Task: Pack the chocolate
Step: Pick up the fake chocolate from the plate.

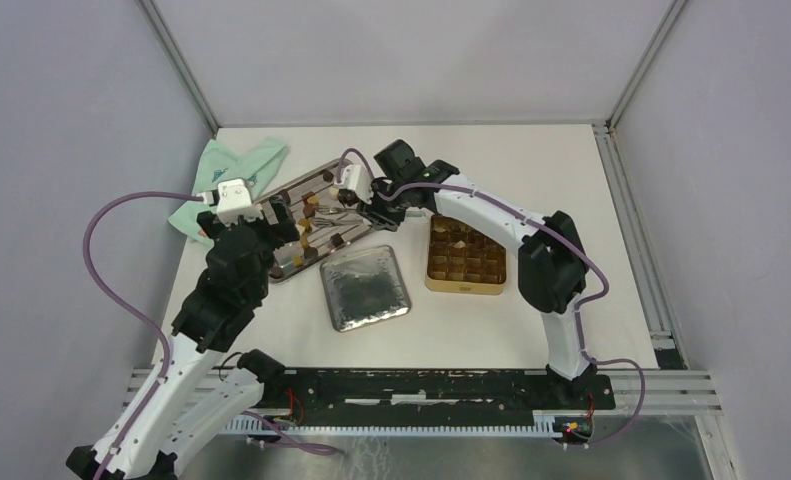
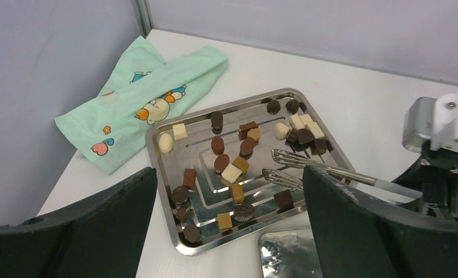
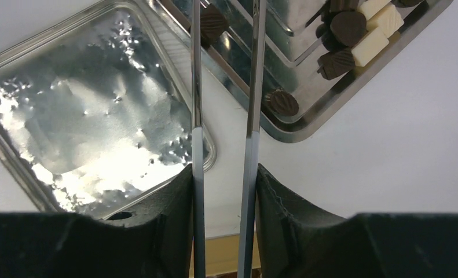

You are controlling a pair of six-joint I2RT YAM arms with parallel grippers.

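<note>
The worktop is white and slick, so anything that lands on it may skid. The steel tray lies at 9 o'clock from its centre. A push from above could slide it towards the green cloth at 10 o'clock.

The upturned lid at 7 o'clock lies close beside the route to the gold tin at 3 o'clock. A piece dropped in transit would likely fall there or short of the tin's cells.

The left claw hangs wide and empty over the tray's near end, close enough for the two arms to clash. The right claw is part-closed on the handles of the tongs, whose tips stand apart with nothing between them, low over the tray. The thin handles could twist in that hold.

The chocolate lies scattered over the tray. The pieces are small and smooth, and a hard or off-centre pinch would probably flick one away.
</note>
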